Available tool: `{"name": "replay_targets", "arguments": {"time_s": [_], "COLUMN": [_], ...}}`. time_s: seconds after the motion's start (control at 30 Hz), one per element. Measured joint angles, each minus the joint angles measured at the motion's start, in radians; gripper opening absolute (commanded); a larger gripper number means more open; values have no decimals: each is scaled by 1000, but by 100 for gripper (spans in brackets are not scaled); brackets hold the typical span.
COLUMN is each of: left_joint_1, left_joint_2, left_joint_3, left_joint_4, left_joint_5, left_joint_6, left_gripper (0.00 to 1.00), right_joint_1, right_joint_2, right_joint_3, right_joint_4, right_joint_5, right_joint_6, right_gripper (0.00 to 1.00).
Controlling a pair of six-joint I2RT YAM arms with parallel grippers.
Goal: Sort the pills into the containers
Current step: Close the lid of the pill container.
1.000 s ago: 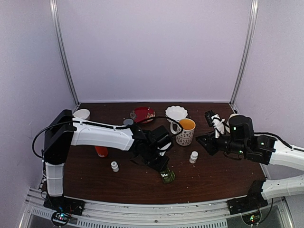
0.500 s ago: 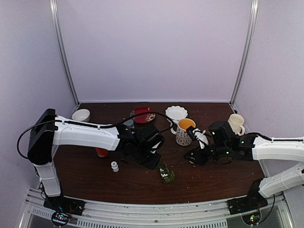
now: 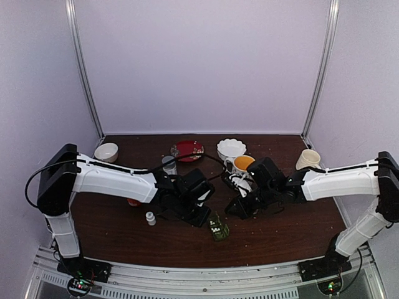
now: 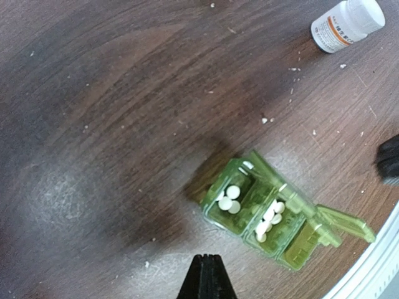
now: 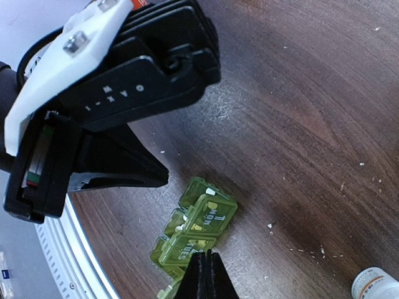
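The containers are one green pill box (image 4: 293, 233) (image 5: 215, 212) (image 3: 219, 228) lying near the table's front, its hinged lids standing open. White pills (image 4: 229, 198) lie in one compartment, and more pills (image 4: 270, 218) fill the one beside it. The lids marked MON and TUES face the right wrist view. My left gripper (image 4: 207, 259) (image 3: 202, 217) is shut and empty, just left of the box. My right gripper (image 5: 206, 256) (image 3: 232, 210) is shut too, its tip over the TUES lid (image 5: 182, 245). Whether it touches the lid I cannot tell.
A white pill bottle (image 4: 346, 23) (image 5: 376, 283) lies beyond the box, and another bottle (image 3: 150, 218) stands at the left. Behind are a patterned mug (image 3: 240, 167), a scalloped white bowl (image 3: 230, 147), a red plate (image 3: 187, 149), a small bowl (image 3: 106, 151) and a cream mug (image 3: 307, 159).
My right arm has swung in from the right to the pill box. My left gripper has backed off the box to the left. Both grippers have shut.
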Motion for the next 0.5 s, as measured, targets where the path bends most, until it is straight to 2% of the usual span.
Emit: {"name": "replay_targets", "arguments": {"time_s": [0.5], "left_joint_1": [26], "left_joint_2": [56], "left_joint_3": [-44], "left_joint_4": [93], "left_joint_5": [101], "left_joint_6": [-14], "left_gripper": [0], "right_joint_1": [14], "right_joint_2": [141], "right_joint_3": [42], "right_joint_4": [27], "right_joint_5": [-27], "right_joint_6": [23], "right_gripper": [0]}}
